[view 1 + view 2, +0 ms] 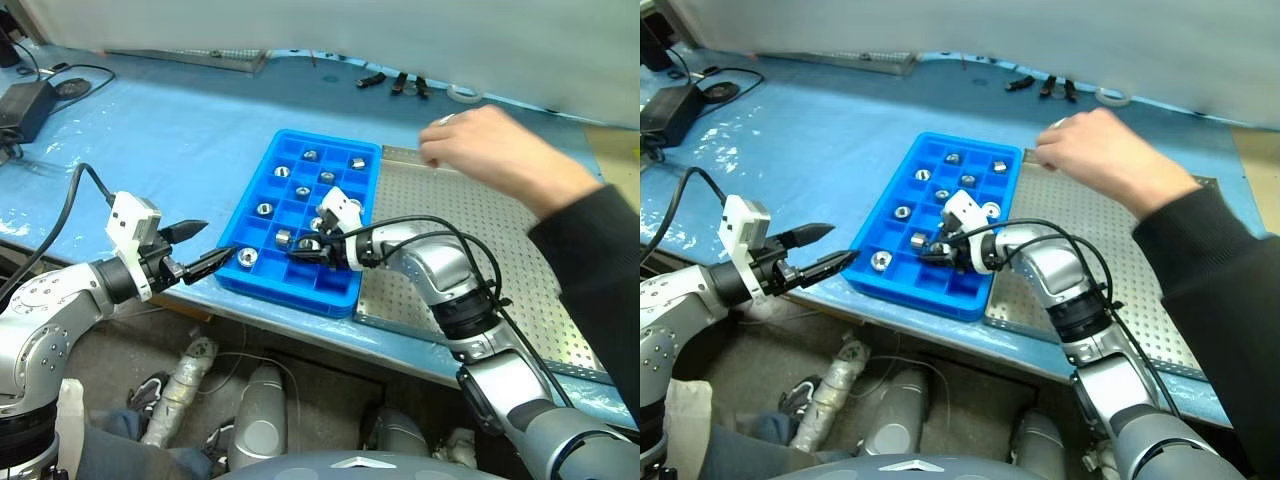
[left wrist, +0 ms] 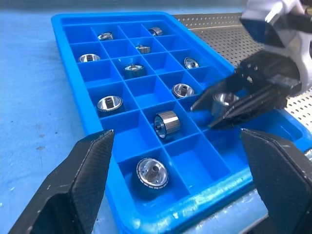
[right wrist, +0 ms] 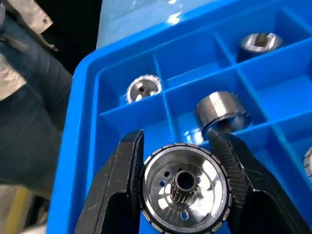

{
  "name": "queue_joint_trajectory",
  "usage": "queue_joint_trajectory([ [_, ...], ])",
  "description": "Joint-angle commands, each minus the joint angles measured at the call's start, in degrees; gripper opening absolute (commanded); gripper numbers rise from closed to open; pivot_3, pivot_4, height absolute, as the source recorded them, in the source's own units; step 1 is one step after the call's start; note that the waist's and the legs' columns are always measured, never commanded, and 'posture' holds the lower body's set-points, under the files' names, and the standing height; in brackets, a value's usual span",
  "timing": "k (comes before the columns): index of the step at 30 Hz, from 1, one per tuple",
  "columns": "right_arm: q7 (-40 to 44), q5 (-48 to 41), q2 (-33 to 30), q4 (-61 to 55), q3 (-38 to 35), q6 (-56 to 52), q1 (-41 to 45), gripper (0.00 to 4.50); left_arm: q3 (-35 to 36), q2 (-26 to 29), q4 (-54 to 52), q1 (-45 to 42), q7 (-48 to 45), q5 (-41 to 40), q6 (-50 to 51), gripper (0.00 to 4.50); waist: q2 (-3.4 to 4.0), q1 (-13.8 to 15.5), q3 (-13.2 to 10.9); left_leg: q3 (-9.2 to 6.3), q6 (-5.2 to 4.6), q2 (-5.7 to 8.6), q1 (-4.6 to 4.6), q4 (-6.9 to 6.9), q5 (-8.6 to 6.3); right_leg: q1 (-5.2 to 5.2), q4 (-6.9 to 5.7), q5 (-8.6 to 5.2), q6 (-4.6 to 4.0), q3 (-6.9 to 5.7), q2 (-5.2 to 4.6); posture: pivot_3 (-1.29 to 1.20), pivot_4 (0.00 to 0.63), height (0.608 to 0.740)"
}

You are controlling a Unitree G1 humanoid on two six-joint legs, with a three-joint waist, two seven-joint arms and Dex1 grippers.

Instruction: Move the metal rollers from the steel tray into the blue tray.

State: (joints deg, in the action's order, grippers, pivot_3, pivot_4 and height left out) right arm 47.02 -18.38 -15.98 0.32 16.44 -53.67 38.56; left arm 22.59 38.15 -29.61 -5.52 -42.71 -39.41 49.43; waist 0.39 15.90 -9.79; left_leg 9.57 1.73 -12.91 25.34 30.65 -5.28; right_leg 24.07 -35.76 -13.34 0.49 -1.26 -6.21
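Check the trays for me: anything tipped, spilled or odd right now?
One roller in the blue tray lies on its side, unlike its upright neighbours. A person's hand reaches over the steel tray beside the right gripper, which holds a roller. Nothing spilled.

blue tray (image 1: 345, 285), steel tray (image 1: 480, 215) on blue-covered bench (image 1: 180, 150)

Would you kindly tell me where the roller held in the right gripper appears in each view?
Left eye view: held roller in the right gripper, over the blue tray's near rows.
Right eye view: same place.
Left wrist view: between the facing gripper's fingers.
Right wrist view: large, between the two fingers.
Shared landmark: the tipped roller in the neighbouring compartment.
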Motion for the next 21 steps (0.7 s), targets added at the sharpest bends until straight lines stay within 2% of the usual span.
queue_joint_trajectory([
  [1, -0.3, -3.1, -0.2, -5.6, -1.3, -4.1, -0.4, 1.7, -0.5, 1.1, -0.3, -1.7, 0.6, -1.5, -0.5, 4.33, 0.0, 0.5, 0.0, 0.0, 0.01, 0.0, -0.02, 0.0, 0.01, 0.0, 0.0, -0.01, 0.02, 0.01, 0.01, 0.43, 0.15, 0.74],
  [9, -2.3, -6.2, 0.2, -8.5, -2.1, -8.7, -1.5, 1.7, -3.8, 3.2, 4.5, -5.9, -0.9, -0.9, -2.0, 4.33, -0.01, 0.6, 0.0, -0.04, 0.25, 0.04, -0.07, -0.01, 0.15, 0.03, -0.08, 0.01, 0.03, 0.08, 0.04, 0.42, 0.15, 0.74],
  [18, -4.4, -6.8, 1.7, -7.2, -1.5, -8.0, -1.4, 1.7, -5.8, 4.4, 6.9, -8.1, -1.7, -0.6, -3.1, 4.33, -0.01, 0.6, 0.0, -0.09, 0.41, 0.04, -0.07, -0.01, 0.25, 0.01, -0.14, 0.03, 0.02, 0.03, 0.04, 0.36, 0.15, 0.74],
  [21, -4.8, -6.4, 1.6, -6.9, -1.1, -7.4, -1.2, 2.69, -6.0, 4.8, 7.5, -8.5, -1.9, -0.6, -3.5, 4.33, -0.02, 0.5, 0.0, -0.12, 0.53, 0.05, -0.06, -0.01, 0.33, 0.0, -0.17, 0.03, 0.05, 0.03, 0.03, 0.36, 0.15, 0.74],
])
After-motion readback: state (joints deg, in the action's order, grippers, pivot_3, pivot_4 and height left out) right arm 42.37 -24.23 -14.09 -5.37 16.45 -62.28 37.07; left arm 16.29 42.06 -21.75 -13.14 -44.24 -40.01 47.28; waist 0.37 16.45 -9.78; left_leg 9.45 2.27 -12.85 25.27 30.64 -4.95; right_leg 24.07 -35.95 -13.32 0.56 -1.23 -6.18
